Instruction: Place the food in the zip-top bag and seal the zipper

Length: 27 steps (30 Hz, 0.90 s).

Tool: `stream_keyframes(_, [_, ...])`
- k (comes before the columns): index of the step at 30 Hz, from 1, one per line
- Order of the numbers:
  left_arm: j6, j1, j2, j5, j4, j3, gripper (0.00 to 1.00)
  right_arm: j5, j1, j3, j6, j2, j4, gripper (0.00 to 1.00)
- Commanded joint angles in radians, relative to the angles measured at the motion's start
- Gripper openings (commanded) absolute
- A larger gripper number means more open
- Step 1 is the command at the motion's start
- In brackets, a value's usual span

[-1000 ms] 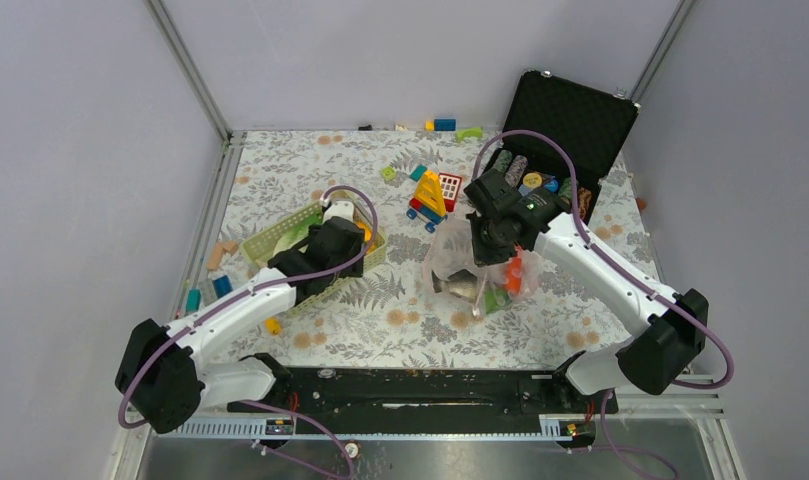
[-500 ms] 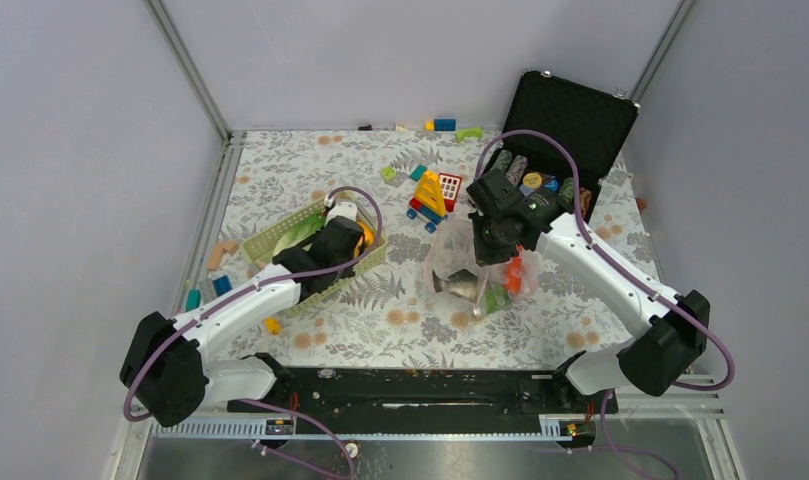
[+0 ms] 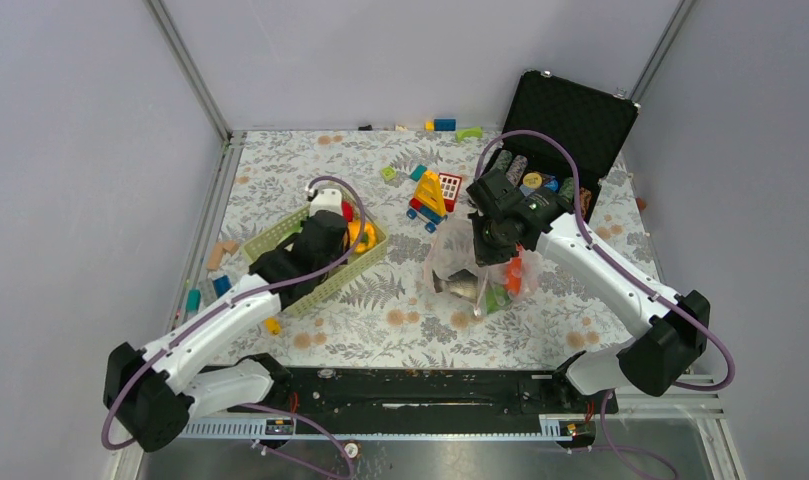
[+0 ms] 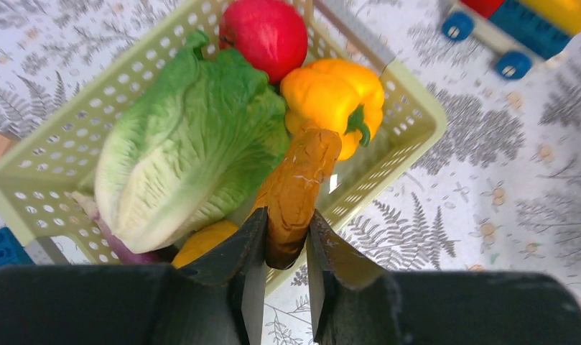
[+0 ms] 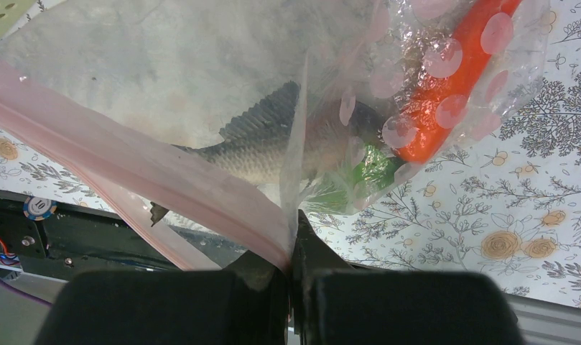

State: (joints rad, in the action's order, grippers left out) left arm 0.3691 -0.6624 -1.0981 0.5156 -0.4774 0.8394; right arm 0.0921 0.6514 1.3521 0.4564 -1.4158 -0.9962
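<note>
My left gripper is shut on an orange-brown long food piece and holds it over the pale green basket. In the basket lie a green lettuce, a red round fruit and a yellow pepper. My right gripper is shut on the pink-red zipper and holds the clear bag up by its mouth. Inside the bag are a grey fish, an orange-red piece and a green piece. In the top view the left gripper is over the basket and the right gripper is over the bag.
An open black case with poker chips stands at the back right. A toy block vehicle stands between basket and case. Loose blocks lie left of the basket and along the back edge.
My left arm has risen and swung back and left over the basket, uncovering the red and yellow food beside it. The right arm and bag have not moved.
</note>
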Motion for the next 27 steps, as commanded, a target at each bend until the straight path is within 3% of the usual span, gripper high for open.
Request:
stream_keyframes(1, [-0.029, 0.005, 0.099, 0.045, 0.055, 0.056, 0.0, -0.007, -0.01, -0.002, 0.001, 0.032, 0.012, 0.0])
stream_keyframes(7, [-0.062, 0.005, 0.182, 0.076, 0.072, 0.073, 0.0, -0.029, -0.011, -0.019, 0.008, 0.04, 0.052, 0.0])
stream_keyframes(11, [-0.057, 0.005, 0.245, -0.007, 0.084, 0.091, 0.0, -0.036, -0.01, -0.013, 0.011, 0.04, 0.052, 0.0])
stream_keyframes(16, [-0.036, 0.005, 0.405, -0.277, 0.197, 0.032, 0.0, -0.035, -0.01, -0.017, 0.025, 0.053, 0.054, 0.0])
stream_keyframes(21, [0.02, 0.004, 0.542, -0.66, 0.412, -0.079, 0.0, -0.067, -0.011, -0.034, 0.061, 0.069, 0.092, 0.0])
stream_keyframes(27, [0.202, 0.005, 0.508, -0.952, 0.746, -0.197, 0.0, -0.081, -0.01, -0.069, 0.136, 0.116, 0.189, 0.0])
